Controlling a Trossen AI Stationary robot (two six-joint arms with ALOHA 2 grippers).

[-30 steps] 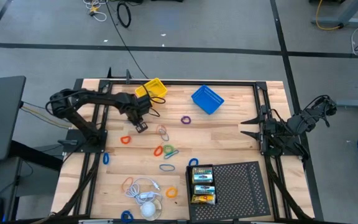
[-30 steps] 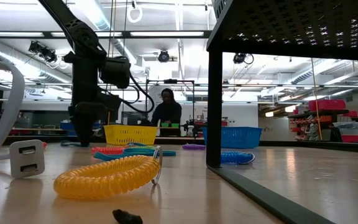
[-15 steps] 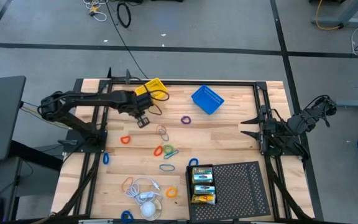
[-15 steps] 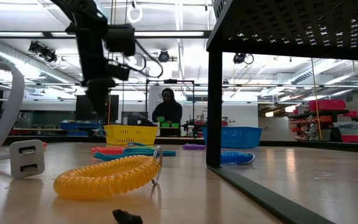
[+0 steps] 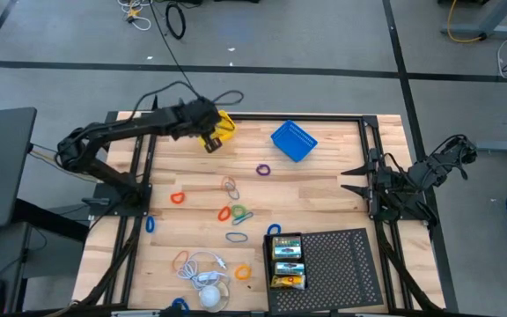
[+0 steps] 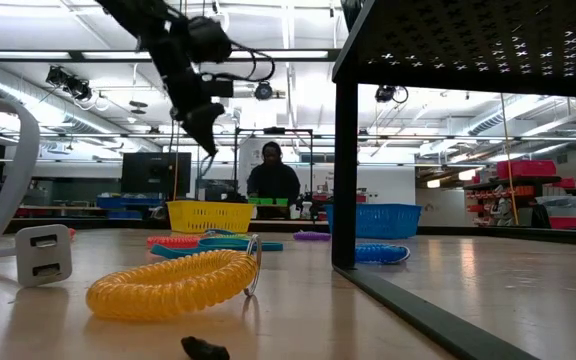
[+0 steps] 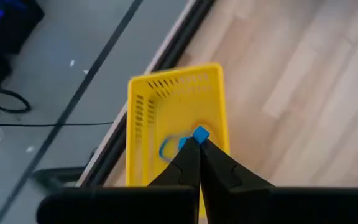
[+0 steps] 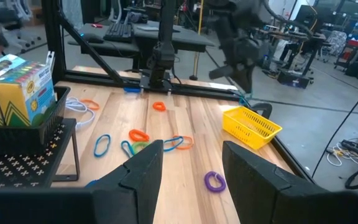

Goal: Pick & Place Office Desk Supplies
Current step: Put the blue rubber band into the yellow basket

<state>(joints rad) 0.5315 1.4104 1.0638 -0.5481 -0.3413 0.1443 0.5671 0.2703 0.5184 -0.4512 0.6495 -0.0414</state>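
Wooden planks made up the surface (image 5: pixel 324 189), ringed by a dark rail. One black perforated tray (image 5: pixel 341 264) at its near edge held three crayon boxes (image 5: pixel 287 261). Two baskets stood at the far edge, one blue basket (image 5: pixel 293 141) and one yellow basket (image 7: pixel 178 118). The left end effector (image 7: pixel 199 142) hung above the yellow basket, closed on a small blue rubber band. The right end effector (image 8: pixel 191 163) waited with fingers apart at the right edge, bare boards before it.

overhead looks straight down; low looks level across the table; both share the yellow basket (image 5: pixel 219 126).
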